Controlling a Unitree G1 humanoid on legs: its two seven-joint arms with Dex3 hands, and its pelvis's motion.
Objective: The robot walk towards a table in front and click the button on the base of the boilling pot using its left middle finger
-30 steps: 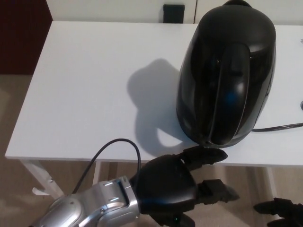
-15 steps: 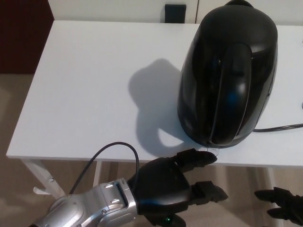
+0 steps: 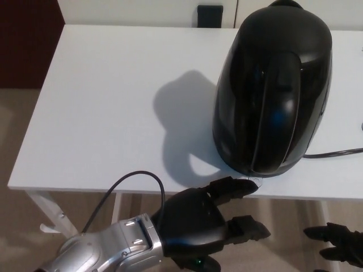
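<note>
A glossy black boiling pot (image 3: 272, 90) stands on the white table (image 3: 113, 102) at the right, its handle facing me. Its base and button are hidden under the pot's bulging body. My left hand (image 3: 198, 226) hangs just off the table's front edge, open, fingers spread. One of its fingers (image 3: 233, 187) reaches over the table edge, its tip just below the pot's lower front rim; whether it touches is unclear. Only the fingertips of my right hand (image 3: 337, 241) show at the bottom right corner, below table level.
A black power cord (image 3: 334, 152) runs right from the pot's foot across the table. A dark block (image 3: 209, 15) sits against the wall behind the table. A black cable (image 3: 127, 190) loops over my left wrist. A table leg (image 3: 48, 212) and beige floor lie below.
My left hand has drawn slightly back and down from the pot's lower front; the upper finger now ends a little left of where it was. The pot has not moved.
</note>
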